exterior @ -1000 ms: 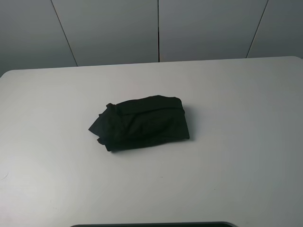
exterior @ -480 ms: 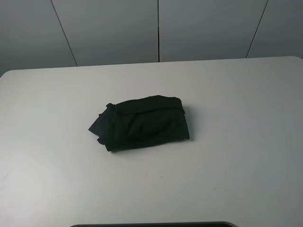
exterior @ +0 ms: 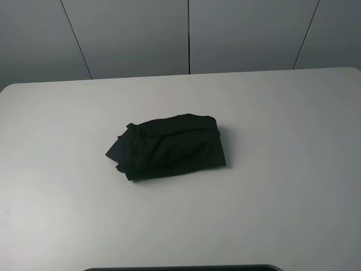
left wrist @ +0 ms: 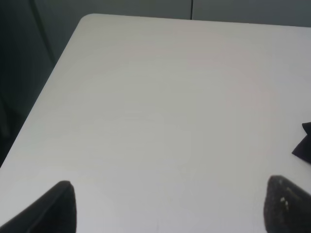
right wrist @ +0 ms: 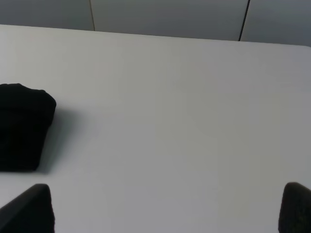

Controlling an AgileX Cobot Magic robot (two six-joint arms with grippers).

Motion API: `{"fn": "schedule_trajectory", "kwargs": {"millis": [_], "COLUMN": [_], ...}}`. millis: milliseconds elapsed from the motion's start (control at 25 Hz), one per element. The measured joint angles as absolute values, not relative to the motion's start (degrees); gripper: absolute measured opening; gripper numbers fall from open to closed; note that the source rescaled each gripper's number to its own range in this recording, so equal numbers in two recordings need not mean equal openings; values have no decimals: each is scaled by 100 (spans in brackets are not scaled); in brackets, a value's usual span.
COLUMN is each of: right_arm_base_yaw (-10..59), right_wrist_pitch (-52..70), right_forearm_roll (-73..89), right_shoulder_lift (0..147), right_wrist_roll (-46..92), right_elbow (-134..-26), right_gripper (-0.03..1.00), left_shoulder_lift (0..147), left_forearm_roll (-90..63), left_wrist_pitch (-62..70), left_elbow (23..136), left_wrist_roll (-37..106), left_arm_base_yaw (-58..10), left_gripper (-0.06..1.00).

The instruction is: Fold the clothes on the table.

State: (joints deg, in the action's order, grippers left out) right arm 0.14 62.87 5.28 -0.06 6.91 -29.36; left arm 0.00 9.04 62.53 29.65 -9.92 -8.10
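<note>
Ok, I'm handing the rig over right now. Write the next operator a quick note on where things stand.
Left gripper: open, empty, above bare table.
Right gripper: open, empty, also pulled back from the shirt.
T-shirt: folded into a compact black bundle near the table's middle, print hidden.
Done: folding looks finished, though some cloth sticks out unevenly at the bundle's left end.
Left: probably nothing, or tidy that end.
</note>
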Motion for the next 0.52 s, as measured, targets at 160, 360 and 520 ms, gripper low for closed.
{"fn": "schedule_trajectory", "kwargs": {"millis": [160,360,520], "right_arm_base_yaw": [51,51,51], "right_wrist_pitch": [6287,6287,6287], "right_forearm_roll": [528,528,528], "right_shoulder_lift": [-6,-6,-6], "right_wrist_roll": [691,691,691], "right_elbow": [-2936,-2936,-2936], "right_gripper": [100,100,100], "left_shoulder_lift": [0,0,0], "left_forearm_roll": [915,915,915], "left_wrist_pitch": [6253,6253,6253], "left_elbow": [2965,2965,2965], "left_wrist_roll": [-1006,-1006,-1006], "left_arm_base_yaw": [-810,-810,-810], "left_gripper": [100,100,100]}}
